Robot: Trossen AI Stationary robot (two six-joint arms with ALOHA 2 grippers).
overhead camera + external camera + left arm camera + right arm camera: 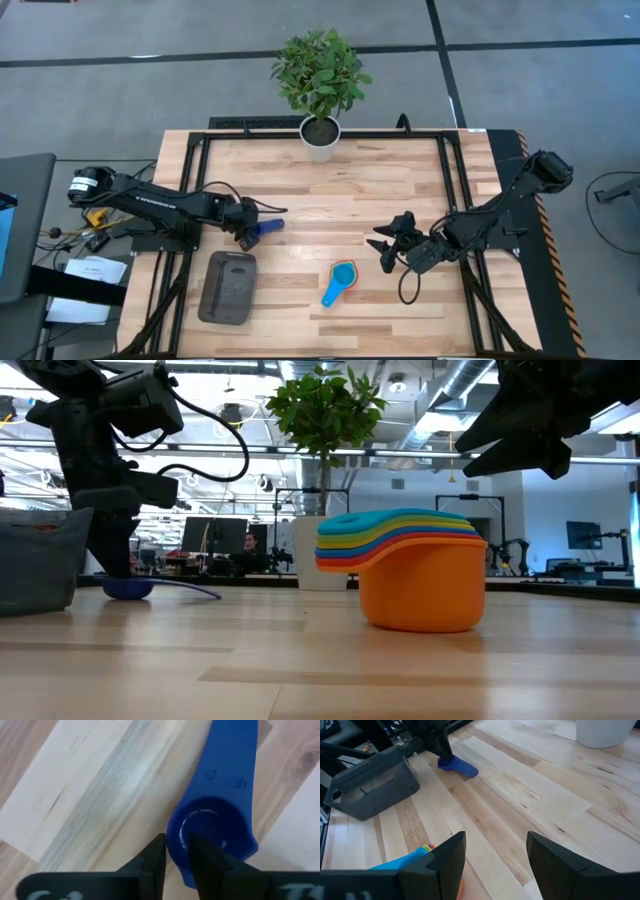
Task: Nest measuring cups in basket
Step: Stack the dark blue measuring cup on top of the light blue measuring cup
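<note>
The dark blue measuring cup (270, 227) sits on the table beyond the basket's far right corner, and my left gripper (249, 231) is closing on it. The other cups stand nested in one stack (341, 279) mid-table, light blue on top and orange outermost (420, 595). The stack rests on its base. The dark grey basket (228, 287) lies near the table's near left edge. My right gripper (389, 250) hangs open to the right of the stack, touching nothing. The stack's top (412, 858) shows beside its fingers. My left gripper straddles the dark blue cup's bowl wall (176, 851) on the side away from the handle. One finger (202, 857) is inside the bowl and one (156, 857) outside. The fingers come from above, pointing down. The cup's base (128, 590) is on the table and its handle (232, 765) points away.
A white plant pot (320, 138) stands at the middle of the table's far edge. Bare wood lies between the dark blue cup, the basket and the stack. A black frame runs along the table's left, right and far sides.
</note>
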